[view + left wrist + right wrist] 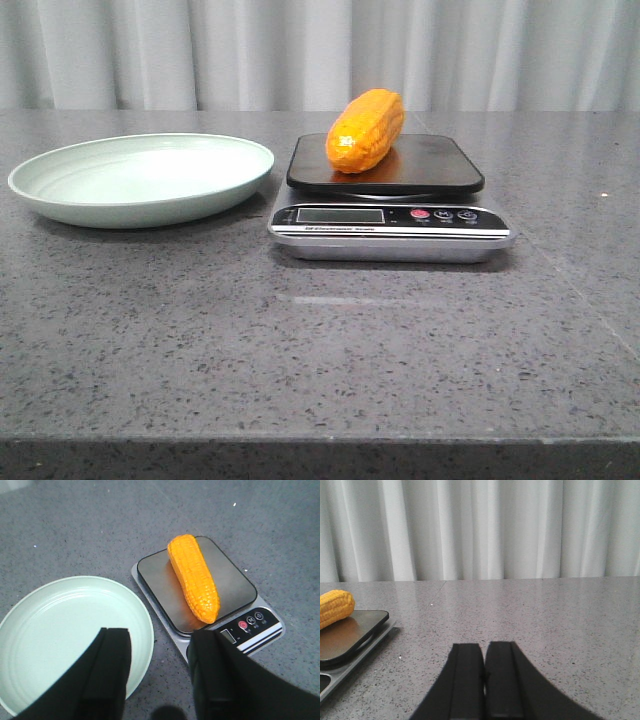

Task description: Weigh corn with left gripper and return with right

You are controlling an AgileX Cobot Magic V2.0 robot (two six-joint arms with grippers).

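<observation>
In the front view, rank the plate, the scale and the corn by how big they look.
1. Plate, widest.
2. Scale, a little narrower, though it looks taller; the two are close.
3. Corn, clearly smallest, lying on the scale's platform.

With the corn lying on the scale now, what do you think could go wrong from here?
1. The corn is round and lies loose and diagonal on the scale platform; a nudge might roll it off.
2. The right gripper has its fingers shut; it must open before grasping, or it may only push the cob.
3. The plate sits close beside the scale, so a low sweep could knock it.
</observation>
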